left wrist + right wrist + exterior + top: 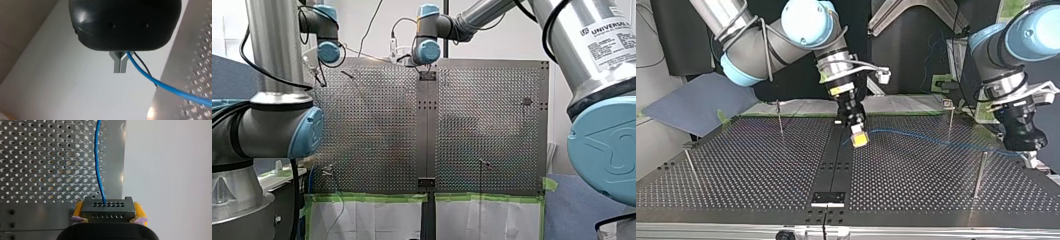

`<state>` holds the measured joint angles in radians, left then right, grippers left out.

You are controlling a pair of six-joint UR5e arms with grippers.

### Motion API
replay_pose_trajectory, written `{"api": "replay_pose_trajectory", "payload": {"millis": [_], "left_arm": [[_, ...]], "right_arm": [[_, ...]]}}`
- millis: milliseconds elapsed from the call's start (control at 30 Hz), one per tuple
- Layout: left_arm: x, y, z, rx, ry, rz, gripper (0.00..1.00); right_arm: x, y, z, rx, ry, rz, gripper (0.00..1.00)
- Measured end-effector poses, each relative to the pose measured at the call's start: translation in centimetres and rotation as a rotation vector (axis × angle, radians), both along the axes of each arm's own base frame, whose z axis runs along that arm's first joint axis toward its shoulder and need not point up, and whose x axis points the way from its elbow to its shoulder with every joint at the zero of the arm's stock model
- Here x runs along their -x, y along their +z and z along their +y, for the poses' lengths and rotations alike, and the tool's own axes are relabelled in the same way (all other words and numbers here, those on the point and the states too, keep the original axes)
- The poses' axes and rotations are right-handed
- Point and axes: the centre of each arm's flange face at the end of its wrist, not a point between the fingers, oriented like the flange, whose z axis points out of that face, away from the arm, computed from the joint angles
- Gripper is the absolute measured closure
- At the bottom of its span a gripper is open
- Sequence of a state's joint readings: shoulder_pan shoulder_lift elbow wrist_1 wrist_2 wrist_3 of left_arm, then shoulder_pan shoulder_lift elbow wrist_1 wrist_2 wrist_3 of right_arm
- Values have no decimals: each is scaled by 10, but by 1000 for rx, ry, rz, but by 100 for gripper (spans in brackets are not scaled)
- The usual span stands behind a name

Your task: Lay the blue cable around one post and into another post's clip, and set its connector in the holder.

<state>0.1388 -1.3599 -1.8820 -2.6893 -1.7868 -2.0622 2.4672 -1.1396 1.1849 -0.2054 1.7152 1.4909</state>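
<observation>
Showing an early stage on the perforated table: my right gripper, above the table's middle, and my left gripper, at its edge, hold the blue cable between them, left pinching cable, right clamping the connector. No post appears rounded; clipping, seating remain.

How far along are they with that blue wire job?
Early. Done: the cable is picked up. My right pincer grips the connector, and my left pincer seems to pinch the blue cable. In hand: the cable hangs stretched between them over the table. Left: looping it round a post, clipping it, and seating the connector.
</observation>
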Motion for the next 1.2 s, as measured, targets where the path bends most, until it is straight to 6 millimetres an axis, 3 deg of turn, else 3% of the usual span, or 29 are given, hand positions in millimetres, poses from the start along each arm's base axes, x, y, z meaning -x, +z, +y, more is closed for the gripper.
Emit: {"api": "replay_pose_trajectory", "payload": {"millis": [267,533,767,900,1200], "left_arm": [[-26,-2,27,-15,5,15,100],[-48,-13,59,-23,35,43,100],[-69,-28,89,-37,40,68,100],[-77,-31,95,-50,18,69,100],[-98,-48,89,-74,-65,104,100]], "right_arm": [[-11,12,-8,22,0,-14,100],[-27,3,-16,27,3,16,100],[-36,24,-22,72,-1,-28,100],[-39,40,-27,97,-7,-63,100],[-45,64,-38,141,-23,-118,100]]}}
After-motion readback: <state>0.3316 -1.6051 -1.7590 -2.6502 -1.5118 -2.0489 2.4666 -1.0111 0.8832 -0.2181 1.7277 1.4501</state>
